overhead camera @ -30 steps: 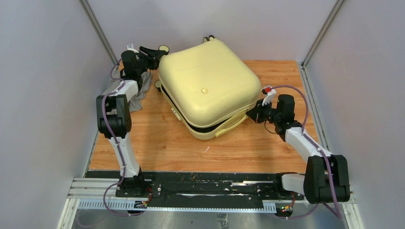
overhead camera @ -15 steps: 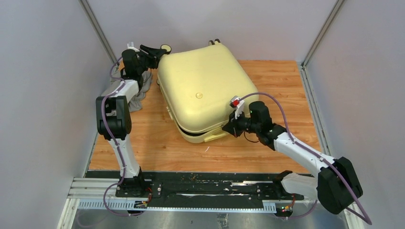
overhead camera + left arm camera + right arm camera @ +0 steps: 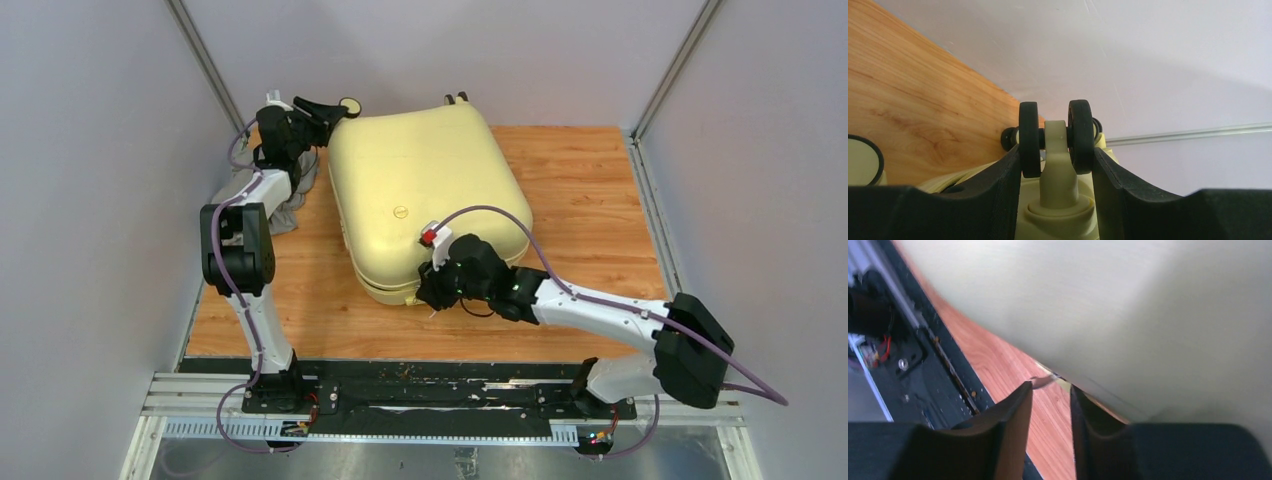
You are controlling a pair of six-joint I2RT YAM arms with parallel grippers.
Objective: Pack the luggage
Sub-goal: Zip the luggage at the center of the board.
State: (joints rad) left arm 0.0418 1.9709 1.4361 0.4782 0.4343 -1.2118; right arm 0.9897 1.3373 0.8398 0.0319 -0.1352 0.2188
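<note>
The luggage (image 3: 425, 195), a pale-yellow hard-shell suitcase, lies flat with its lid down in the middle of the wooden table. My left gripper (image 3: 333, 110) is at its back left corner, shut on a caster wheel (image 3: 1056, 135) whose twin black wheels sit between the fingers. My right gripper (image 3: 428, 290) is at about the middle of the near edge, low against the shell (image 3: 1128, 305). Its fingers stand a narrow gap apart with bare wood between them. A small grey zip pull (image 3: 1044, 381) lies just past its fingertips at the seam.
A grey cloth (image 3: 290, 205) lies on the table under my left arm. More wheels show at the suitcase's back edge (image 3: 455, 98). The black base rail (image 3: 430, 385) runs along the near edge. Grey walls close in on three sides.
My right gripper has swept from the suitcase's right side along its near edge to about the middle. The suitcase turned and shifted left, and the dark gap under the lid has closed.
</note>
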